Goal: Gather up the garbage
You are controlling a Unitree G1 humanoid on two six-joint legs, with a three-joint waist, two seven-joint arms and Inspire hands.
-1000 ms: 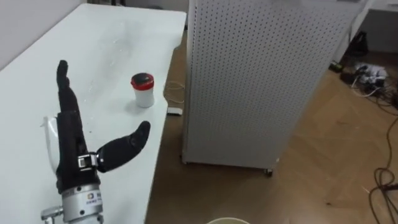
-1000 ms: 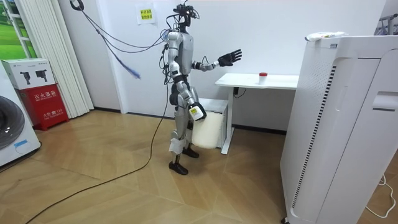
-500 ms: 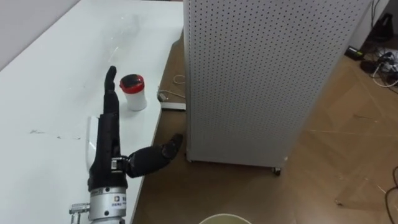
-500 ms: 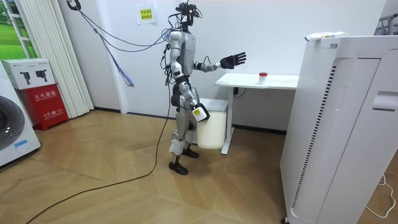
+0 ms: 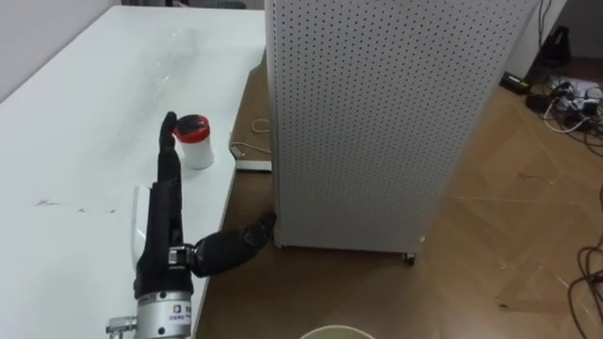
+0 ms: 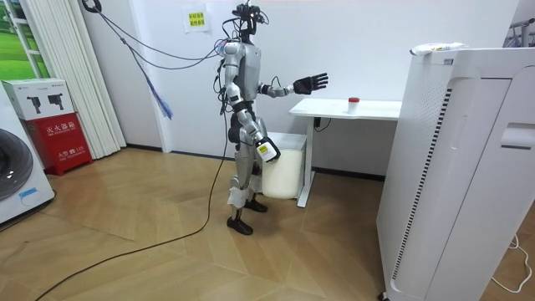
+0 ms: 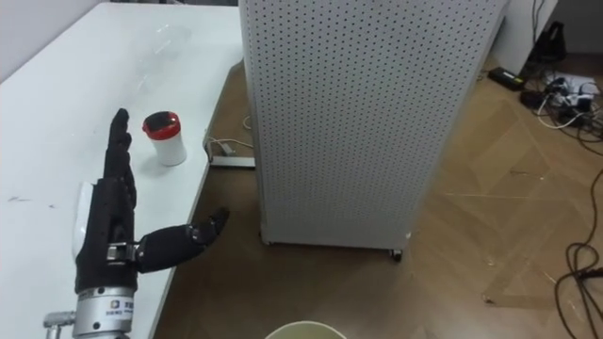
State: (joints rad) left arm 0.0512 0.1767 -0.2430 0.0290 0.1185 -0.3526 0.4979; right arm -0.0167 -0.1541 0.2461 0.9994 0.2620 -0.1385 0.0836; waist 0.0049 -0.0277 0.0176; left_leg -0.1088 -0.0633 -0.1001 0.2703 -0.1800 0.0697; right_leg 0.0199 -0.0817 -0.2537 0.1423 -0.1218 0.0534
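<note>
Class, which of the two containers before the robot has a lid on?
The small white cup on the table, capped in red; the pale bin at the bottom edge is open-topped.

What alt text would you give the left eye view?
The robot's left hand, fingers straight and thumb out, extends over a white table with its fingertips next to a small red-lidded white jar. A tall white perforated panel stands on the wooden floor to the right.

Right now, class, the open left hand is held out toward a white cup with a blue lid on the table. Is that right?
No: the left eye view shows a red lid. The open left hand is held out toward the white cup on the table.
</note>
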